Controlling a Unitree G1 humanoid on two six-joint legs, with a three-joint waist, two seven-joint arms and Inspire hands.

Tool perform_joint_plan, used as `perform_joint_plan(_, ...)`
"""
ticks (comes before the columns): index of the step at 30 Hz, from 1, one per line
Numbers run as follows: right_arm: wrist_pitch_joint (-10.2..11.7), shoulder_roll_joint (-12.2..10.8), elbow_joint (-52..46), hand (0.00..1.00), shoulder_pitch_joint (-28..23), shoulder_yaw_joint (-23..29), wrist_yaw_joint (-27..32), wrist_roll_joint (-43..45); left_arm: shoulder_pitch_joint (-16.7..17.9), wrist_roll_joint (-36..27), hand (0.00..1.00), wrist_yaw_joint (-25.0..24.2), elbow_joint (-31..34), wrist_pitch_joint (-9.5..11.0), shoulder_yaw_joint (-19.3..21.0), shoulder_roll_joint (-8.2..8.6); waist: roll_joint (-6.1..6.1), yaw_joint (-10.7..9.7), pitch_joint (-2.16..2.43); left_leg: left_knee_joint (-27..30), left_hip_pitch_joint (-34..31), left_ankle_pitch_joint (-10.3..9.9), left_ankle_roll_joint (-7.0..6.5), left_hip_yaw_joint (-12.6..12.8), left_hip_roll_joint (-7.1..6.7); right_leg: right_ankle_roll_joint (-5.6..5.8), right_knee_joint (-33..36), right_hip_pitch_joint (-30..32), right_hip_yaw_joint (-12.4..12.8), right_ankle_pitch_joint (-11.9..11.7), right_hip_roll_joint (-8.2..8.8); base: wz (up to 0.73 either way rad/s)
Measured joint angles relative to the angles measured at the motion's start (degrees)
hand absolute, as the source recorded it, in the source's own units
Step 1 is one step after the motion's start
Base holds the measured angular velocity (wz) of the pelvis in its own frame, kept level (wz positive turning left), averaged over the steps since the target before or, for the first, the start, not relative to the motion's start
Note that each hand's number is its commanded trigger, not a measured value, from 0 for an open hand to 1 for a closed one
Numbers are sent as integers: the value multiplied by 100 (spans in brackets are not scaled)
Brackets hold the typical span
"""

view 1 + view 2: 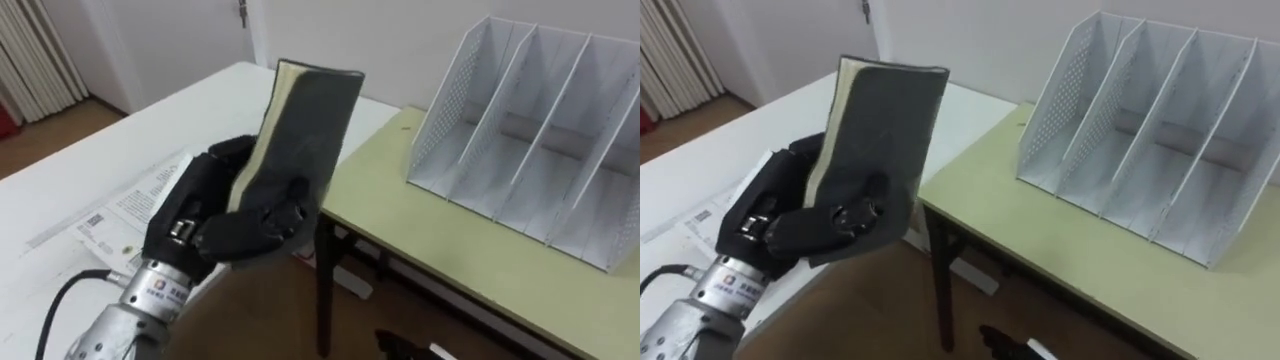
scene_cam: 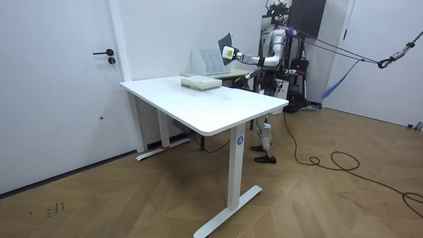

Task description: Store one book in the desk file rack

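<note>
beside the green desk (image 1: 480, 262), left hand (image 1: 213, 215) grips the book (image 1: 305, 120) nearly upright.

an office: white desk (image 2: 218, 109), a green table (image 1: 470, 250) beside it bearing a file rack (image 1: 530, 140), a stack of books on the desk.

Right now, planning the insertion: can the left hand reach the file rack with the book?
Probably not: the left hand holds the book roughly upright beside the green desk, and the file rack is far over on the right hand's side.
</note>
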State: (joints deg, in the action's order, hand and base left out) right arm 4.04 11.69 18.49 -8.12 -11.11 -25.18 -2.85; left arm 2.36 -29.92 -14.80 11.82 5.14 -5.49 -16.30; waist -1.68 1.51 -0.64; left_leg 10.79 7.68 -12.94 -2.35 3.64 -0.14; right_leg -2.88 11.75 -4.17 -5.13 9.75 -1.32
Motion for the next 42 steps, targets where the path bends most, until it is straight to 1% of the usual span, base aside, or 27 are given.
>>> perform_joint_plan(1,10,5,-80,0,-5,5,-89,-219,21,-70,100,-84,0,6,21,-3,18,1,-8,2,7,0,0,-4,0,0,3,-4,0,-1,0,0)
perform_joint_plan(3,4,79,-433,0,-97,82,-432,-1119,191,-379,100,-375,0,21,124,-10,48,19,-25,8,19,0,0,-4,-2,3,-2,-18,-4,-4,5,0)
perform_joint_plan(5,-3,92,-562,0,-107,158,-618,-1507,346,-467,100,-525,0,19,223,-12,61,31,-34,13,12,-1,-1,2,-2,6,0,-8,-2,-6,5,0)
perform_joint_plan(6,-20,106,-603,0,-94,191,-749,-1743,436,-620,100,-627,-2,10,280,-20,64,31,-36,16,3,-1,-1,11,-2,6,2,23,2,-6,6,0)
perform_joint_plan(7,-37,106,-604,0,-94,223,-823,-1893,461,-697,100,-685,-5,5,308,-21,65,31,-36,16,1,-1,-1,12,-2,6,-2,28,0,-6,8,0)
perform_joint_plan(9,-119,112,-603,0,-98,313,-1077,-2479,501,-1124,100,-955,-12,-25,420,-64,56,36,-41,13,-21,-2,-1,10,-2,7,6,24,-22,-5,15,2)
perform_joint_plan(11,-189,115,-604,0,-97,391,-1283,-2821,506,-1295,100,-1168,-12,-36,539,-67,50,44,-37,15,-79,-3,-1,-67,-9,7,3,27,-106,-4,26,15)
perform_joint_plan(12,-249,144,-615,0,-97,435,-1421,-3056,495,-1342,100,-1229,-11,-48,575,-68,47,25,-29,45,-96,-4,-1,-91,-11,7,2,47,-132,-5,30,16)
perform_joint_plan(13,-278,167,-630,0,-97,453,-1486,-3157,489,-1345,100,-1252,-11,-66,583,-69,41,28,-29,57,-108,-5,-1,-91,-12,7,0,51,-132,-5,30,7)
perform_joint_plan(16,-441,279,-827,0,-95,468,-1732,-3626,490,-1538,100,-1372,-18,-232,587,-68,-4,76,-10,52,-119,-5,-1,-87,-11,5,3,64,-115,-4,26,-2)
perform_joint_plan(18,-534,350,-1049,0,-93,468,-1947,-4090,465,-1782,100,-1598,-188,-343,588,-68,-43,163,16,56,-116,-5,0,-55,-8,0,43,100,-58,-1,23,-12)
perform_joint_plan(19,-541,363,-1084,0,-93,467,-1996,-4208,457,-1817,100,-1647,-243,-376,588,-68,-47,175,19,57,-111,-5,0,-55,-8,-2,52,101,-50,0,23,-9)
perform_joint_plan(21,-591,400,-1105,0,-51,468,-2109,-4647,452,-1915,100,-1809,-403,-538,587,-69,-38,195,14,59,-115,-5,0,-41,-8,-3,91,128,-27,5,23,-4)
perform_joint_plan(22,-638,408,-1105,0,-27,469,-2117,-4731,453,-1935,100,-1843,-434,-574,586,-70,-36,195,13,59,-116,-5,0,-40,-9,-3,93,132,-15,5,22,-4)
perform_joint_plan(24,-778,419,-1105,0,51,487,-2131,-5011,452,-1952,100,-1975,-506,-719,585,-83,-25,178,15,74,-113,-5,-1,-40,-16,4,114,132,15,10,24,-2)
perform_joint_plan(26,-804,419,-1106,0,100,489,-2130,-5155,450,-1951,100,-2054,-506,-768,549,-126,-24,168,14,78,-115,-5,-1,-48,-19,8,127,134,14,14,27,0)
perform_joint_plan(28,-906,412,-1112,0,152,489,-2130,-5327,447,-1951,100,-2179,-506,-821,514,-197,-23,144,14,87,-112,-6,-2,-66,-21,6,161,137,1,18,31,4)
perform_joint_plan(30,-929,407,-1221,0,154,492,-2135,-5410,446,-1950,100,-2372,-506,-934,515,-299,-26,111,15,96,-115,-6,-2,-82,-24,1,201,140,-14,36,37,4)
perform_joint_plan(33,-996,398,-1360,0,164,491,-2204,-5546,446,-1950,100,-2570,-506,-1024,511,-326,-32,59,18,98,-114,-6,-2,-88,-22,-7,212,135,-20,40,35,0)
perform_joint_plan(35,-1031,405,-1438,0,168,482,-2250,-5553,442,-1951,100,-2681,-506,-1031,476,-335,-39,41,20,107,-116,-6,-2,-81,-22,-8,214,129,-11,41,33,0)
perform_joint_plan(37,-1043,406,-1522,0,175,452,-2264,-5564,404,-1951,100,-2758,-506,-1064,361,-370,-41,40,21,107,-117,-6,-2,-73,-22,-8,212,129,-5,41,33,0)
perform_joint_plan(39,-1088,406,-1524,0,221,420,-2314,-5567,371,-1951,100,-2911,-509,-1137,198,-470,-45,33,19,107,-112,-6,-2,-62,-22,-7,213,127,10,41,33,0)
perform_joint_plan(42,-1118,413,-1524,0,256,380,-2314,-5567,370,-1950,100,-3035,-516,-1219,70,-584,-52,19,17,105,-110,-6,-2,-50,-22,-7,214,130,31,41,29,0)
